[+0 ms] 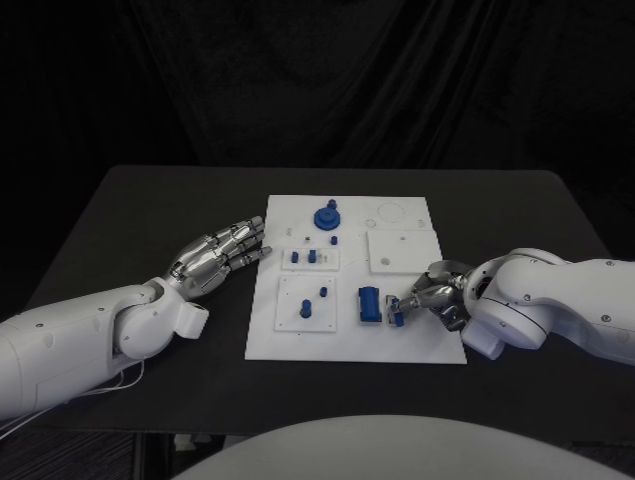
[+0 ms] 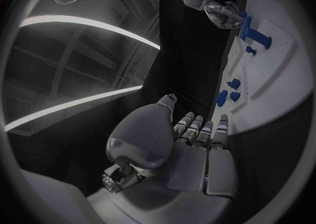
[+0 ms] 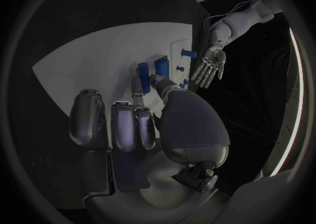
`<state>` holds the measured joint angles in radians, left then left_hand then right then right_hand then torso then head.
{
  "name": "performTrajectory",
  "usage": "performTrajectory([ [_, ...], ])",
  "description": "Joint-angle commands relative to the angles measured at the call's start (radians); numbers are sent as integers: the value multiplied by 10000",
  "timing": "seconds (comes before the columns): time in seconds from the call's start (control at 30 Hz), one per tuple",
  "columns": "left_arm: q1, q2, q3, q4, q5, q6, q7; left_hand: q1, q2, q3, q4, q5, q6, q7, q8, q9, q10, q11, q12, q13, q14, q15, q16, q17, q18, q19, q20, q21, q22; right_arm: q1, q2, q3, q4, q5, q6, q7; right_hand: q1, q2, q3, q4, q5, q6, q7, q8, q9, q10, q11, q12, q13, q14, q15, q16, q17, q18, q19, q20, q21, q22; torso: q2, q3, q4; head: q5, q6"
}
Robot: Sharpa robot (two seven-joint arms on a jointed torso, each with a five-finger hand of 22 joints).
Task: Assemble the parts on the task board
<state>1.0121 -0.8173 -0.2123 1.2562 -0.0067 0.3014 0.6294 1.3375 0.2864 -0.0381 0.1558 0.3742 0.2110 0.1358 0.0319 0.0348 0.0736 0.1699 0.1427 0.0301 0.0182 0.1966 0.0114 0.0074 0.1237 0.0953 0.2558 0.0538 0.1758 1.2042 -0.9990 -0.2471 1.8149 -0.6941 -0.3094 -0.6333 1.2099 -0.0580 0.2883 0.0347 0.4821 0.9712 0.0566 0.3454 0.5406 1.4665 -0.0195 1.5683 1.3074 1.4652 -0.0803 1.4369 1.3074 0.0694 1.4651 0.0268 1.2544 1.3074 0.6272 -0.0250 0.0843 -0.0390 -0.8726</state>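
the flat white rectangular task board (image 1: 349, 345) lies in the middle of the black table (image 1: 130, 215), with small blue plastic parts (image 1: 311, 257) standing on it. the right hand (image 1: 421, 303) sits at the board's near right edge, fingers pinched around a small blue piece (image 1: 398, 310) beside a tall blue block (image 1: 368, 305). the left hand (image 1: 224, 251) is held up above the table just beside the board's left edge, fingers straight and slightly apart, holding nothing.

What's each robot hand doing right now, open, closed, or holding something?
Left robot hand: open, fingers spread, holding nothing, beside the white board.
Right robot hand: pinching a small blue part at the board.
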Motion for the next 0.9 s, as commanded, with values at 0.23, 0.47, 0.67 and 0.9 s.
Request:
performTrajectory([
  [0.23,-33,22,10,9,53,145,94,-106,4,49,-9,46,16,155,57,11,-1,65,17,9,36,27,36,11,124,-8,88,41,-8,-28,-3,1,26,-280,-131,-52,-5,89,9,37,32,4,-29,13,28,1043,-10,25,2633,587,-25,-5,318,-36,-70,10,-29,1761,-6,2,-7,26,0],
  [0.47,-50,22,10,2,53,149,83,-106,4,49,-9,46,16,155,57,11,-1,65,17,9,36,27,36,11,124,-8,88,41,-8,-28,18,1,-8,-635,-213,-120,-40,68,-17,71,19,24,-26,26,36,1043,-9,25,2633,592,-27,5,334,-40,-61,10,-4,1768,-4,2,-13,34,0],
  [0.67,-64,27,10,1,53,158,75,-117,11,60,-15,47,8,170,55,10,-9,51,10,6,32,24,34,10,128,-13,89,39,-18,-28,63,2,-31,-692,-301,-84,-126,69,-52,169,2,37,-28,33,40,1043,-10,25,2633,594,-27,4,333,-38,-62,12,-8,1767,-3,-2,-7,35,0],
  [0.9,-75,24,10,2,53,158,60,-119,12,60,-14,46,13,172,56,11,-9,48,12,7,29,24,33,9,128,-15,89,38,-22,-28,94,2,-52,-708,-261,-118,-184,53,-86,239,-71,38,-32,33,41,1043,-13,25,2633,595,-28,2,331,-36,-66,14,-19,1764,-1,-2,-8,41,0],
])
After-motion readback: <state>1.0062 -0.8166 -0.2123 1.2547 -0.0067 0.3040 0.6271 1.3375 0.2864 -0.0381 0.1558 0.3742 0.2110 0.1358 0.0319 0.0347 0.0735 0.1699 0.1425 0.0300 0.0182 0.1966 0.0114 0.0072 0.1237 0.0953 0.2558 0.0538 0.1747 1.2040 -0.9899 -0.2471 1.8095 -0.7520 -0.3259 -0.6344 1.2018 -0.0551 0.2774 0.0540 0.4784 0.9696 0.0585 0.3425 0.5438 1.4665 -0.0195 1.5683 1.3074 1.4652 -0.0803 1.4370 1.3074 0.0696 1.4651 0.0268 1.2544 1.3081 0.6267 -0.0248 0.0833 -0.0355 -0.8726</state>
